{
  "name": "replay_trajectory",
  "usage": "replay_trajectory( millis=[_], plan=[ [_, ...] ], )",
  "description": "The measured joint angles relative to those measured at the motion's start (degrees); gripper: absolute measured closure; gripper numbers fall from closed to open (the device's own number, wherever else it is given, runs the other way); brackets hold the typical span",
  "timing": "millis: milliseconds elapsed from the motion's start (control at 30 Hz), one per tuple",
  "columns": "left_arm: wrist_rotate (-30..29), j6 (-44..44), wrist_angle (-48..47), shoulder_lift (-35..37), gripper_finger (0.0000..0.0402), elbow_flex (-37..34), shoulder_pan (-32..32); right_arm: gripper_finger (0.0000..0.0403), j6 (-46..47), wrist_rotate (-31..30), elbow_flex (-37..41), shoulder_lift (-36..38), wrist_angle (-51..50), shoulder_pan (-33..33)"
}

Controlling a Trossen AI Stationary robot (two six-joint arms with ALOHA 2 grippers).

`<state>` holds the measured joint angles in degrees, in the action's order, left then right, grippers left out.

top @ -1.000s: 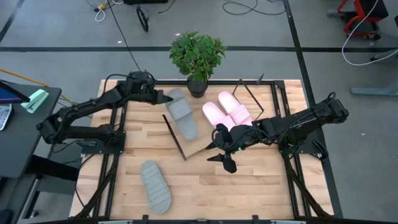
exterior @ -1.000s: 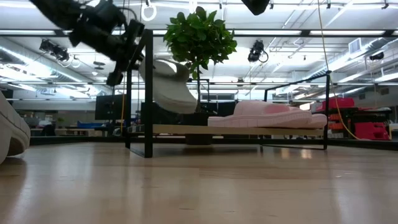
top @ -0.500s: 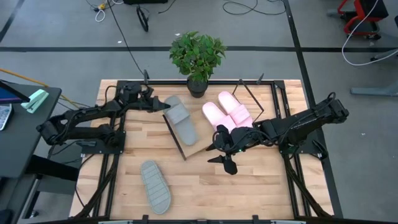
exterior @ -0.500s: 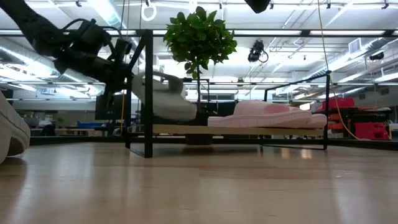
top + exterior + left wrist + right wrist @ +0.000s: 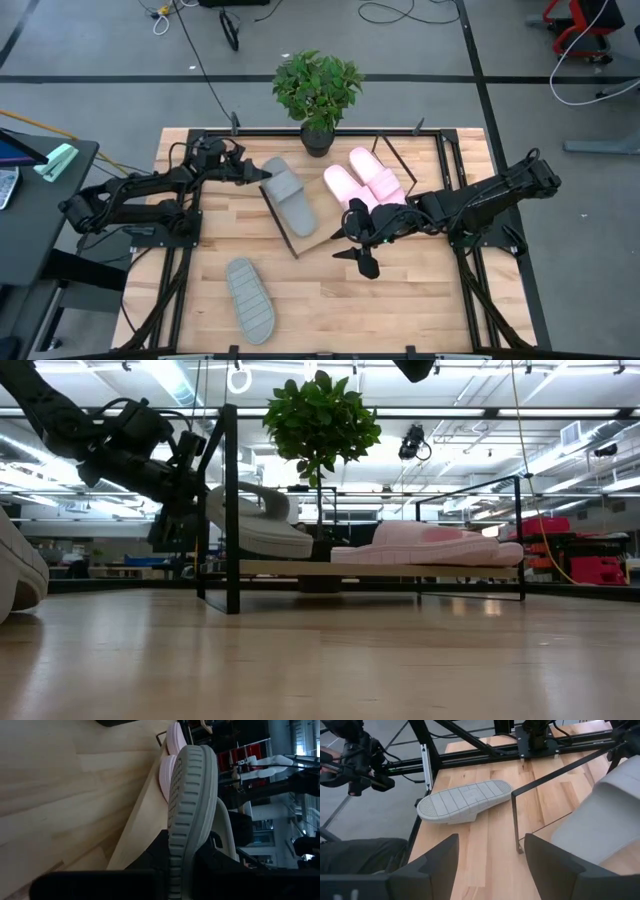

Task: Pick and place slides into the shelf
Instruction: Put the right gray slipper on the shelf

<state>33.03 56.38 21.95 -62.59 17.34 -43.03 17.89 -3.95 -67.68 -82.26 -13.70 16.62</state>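
Note:
One grey slide [image 5: 289, 196] lies aslant on the left part of the shelf [image 5: 312, 237], its lower end on the board and its far-left end raised. My left gripper [image 5: 247, 172] is shut on that raised end; the low view shows it [image 5: 188, 472] left of the slide [image 5: 258, 520]. The pink pair [image 5: 365, 180] lies on the shelf's right part. The other grey slide [image 5: 250, 299] lies sole up on the table near the front edge. My right gripper [image 5: 356, 247] hangs open above the table at the shelf's near corner. My left gripper pinches the grey slide's raised far-left end [image 5: 186, 851] between its two fingers, one finger [image 5: 156, 854] on each face. It comes from the table's left, slanting a little down, at a clear angle to the slide's length. The slide's other end rests on the shelf board.
A potted plant [image 5: 318, 88] stands at the far edge behind the shelf. The shelf's black wire frame [image 5: 515, 822] rises in front of my right gripper. Bare wood lies right of the loose grey slide [image 5: 465, 800], along the front edge.
My left gripper has gone down with the grey slide and rolled a little. The slide, held steeply above the shelf before, has tipped flatter, and its lower end now lies on the board. My right gripper has kept still.

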Motion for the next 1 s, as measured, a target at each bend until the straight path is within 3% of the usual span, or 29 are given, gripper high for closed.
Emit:
replay_trajectory(
  millis=[200, 400, 633, 1000],
  plan=[
    [0.9, -1.54, -0.01, -0.22, 0.0359, 0.0, -0.11, 0.0173, -0.04, -0.33, 0.0, 0.0, 0.01, 0.0],
    [5.49, -2.68, 1.55, -4.95, 0.0359, 0.0, -0.33, 0.0173, -0.09, -0.5, 0.0, 0.0, -0.01, 0.0],
    [8.08, -1.6, 10.44, -12.01, 0.0359, -0.04, -0.32, 0.0173, -0.09, -0.52, 0.0, 0.0, -0.02, 0.0],
    [7.86, -3.87, 11.59, -18.67, 0.0359, -0.04, -0.31, 0.0173, -0.09, -0.55, 0.0, 0.0, -0.04, 0.0]
  ],
)
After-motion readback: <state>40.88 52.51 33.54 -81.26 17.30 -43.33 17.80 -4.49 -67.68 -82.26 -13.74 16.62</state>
